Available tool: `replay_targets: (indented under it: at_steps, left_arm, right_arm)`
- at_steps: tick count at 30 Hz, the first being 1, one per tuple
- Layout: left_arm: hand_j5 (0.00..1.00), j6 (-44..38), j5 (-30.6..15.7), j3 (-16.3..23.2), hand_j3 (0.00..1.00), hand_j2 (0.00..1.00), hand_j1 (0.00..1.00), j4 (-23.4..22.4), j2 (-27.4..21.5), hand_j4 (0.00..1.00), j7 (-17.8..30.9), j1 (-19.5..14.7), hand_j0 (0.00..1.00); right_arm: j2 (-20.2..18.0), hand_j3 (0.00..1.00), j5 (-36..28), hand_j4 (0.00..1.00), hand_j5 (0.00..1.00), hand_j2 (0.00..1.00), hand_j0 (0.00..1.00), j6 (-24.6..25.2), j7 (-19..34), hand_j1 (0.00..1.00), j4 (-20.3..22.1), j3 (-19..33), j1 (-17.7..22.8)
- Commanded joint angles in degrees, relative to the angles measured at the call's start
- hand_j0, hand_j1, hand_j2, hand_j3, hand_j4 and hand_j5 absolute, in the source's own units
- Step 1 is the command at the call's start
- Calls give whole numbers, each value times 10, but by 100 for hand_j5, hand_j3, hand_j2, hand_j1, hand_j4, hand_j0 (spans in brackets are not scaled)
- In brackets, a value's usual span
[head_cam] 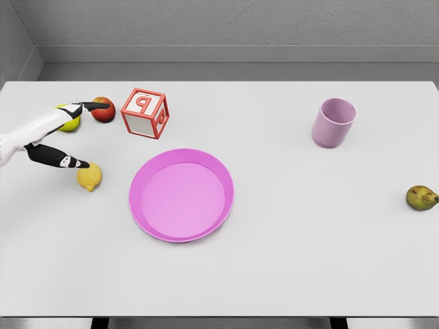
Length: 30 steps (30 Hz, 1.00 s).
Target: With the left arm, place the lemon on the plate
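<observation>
the white table (pixel 288 274) carries everything, and the pink plate (pixel 181 195) sits a little left of its middle, bare. toward the far right edge stands a mauve cup (pixel 334 122), and toward the far left a red letter block (pixel 145 113). the left hand (pixel 65 133) comes in over the left edge with fingers spread wide, one dark finger reaching out toward the far edge and another lying down against the top of the lemon (pixel 89 177); it grips nothing yet. the lemon rests on the table near the left edge, just left of the plate and apart from its rim. close behind the hand lie a red apple (pixel 104 110) and a yellow-green fruit (pixel 69 124), partly hidden by the fingers; a pear (pixel 421 198) sits at the right edge. the right arm is not in view. the likely trouble: the one touching finger may nudge the round lemon so it rolls off, or the spread fingers may close on the neighbouring fruit or knock it instead.
</observation>
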<state>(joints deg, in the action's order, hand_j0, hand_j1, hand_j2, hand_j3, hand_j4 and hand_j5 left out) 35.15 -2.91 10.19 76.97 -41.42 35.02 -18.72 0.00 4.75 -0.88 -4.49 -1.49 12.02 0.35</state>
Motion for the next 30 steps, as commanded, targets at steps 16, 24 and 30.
replay_targets:
  at_steps: [16, 24, 30]
  left_arm:
    - [100, -1, 28, 16, 100, 100, 100, -15, -22, 100, 0, -4, 100]
    - [100, -1, 152, 40, 100, 100, 100, 21, -23, 100, 0, -10, 100]
    - [100, -1, 219, 51, 100, 100, 100, 20, -57, 100, 0, -35, 100]
  right_arm:
    - [0, 100, 0, 100, 100, 100, 100, 0, 0, 100, 0, -1, 0]
    - [0, 100, 0, 100, 100, 100, 100, 0, 0, 100, 0, -1, 0]
    - [0, 100, 0, 100, 100, 100, 100, 0, 0, 100, 0, -1, 0]
